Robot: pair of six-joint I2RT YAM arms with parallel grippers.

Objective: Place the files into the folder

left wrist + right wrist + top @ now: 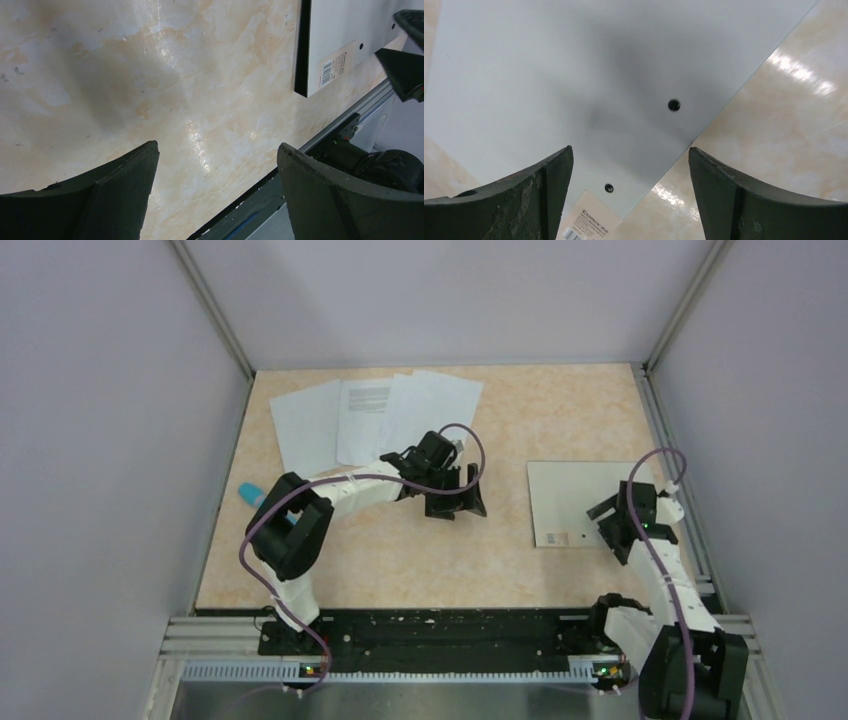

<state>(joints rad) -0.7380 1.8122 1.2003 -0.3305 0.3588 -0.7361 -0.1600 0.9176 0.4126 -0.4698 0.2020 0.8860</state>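
Four white files (370, 418) lie fanned at the table's far left; the second from the left has printed text. The silvery-grey folder (575, 502) lies closed and flat at the right, with a label at its near-left corner. It also shows in the left wrist view (340, 35) and fills the right wrist view (589, 75). My left gripper (458, 495) is open and empty over bare table at the centre, just near of the files. My right gripper (617, 527) is open and empty above the folder's near-right corner.
A blue object (251, 495) lies at the table's left edge behind the left arm. A black and metal rail (440, 635) runs along the near edge. Grey walls enclose the marbled table (420, 560) on three sides.
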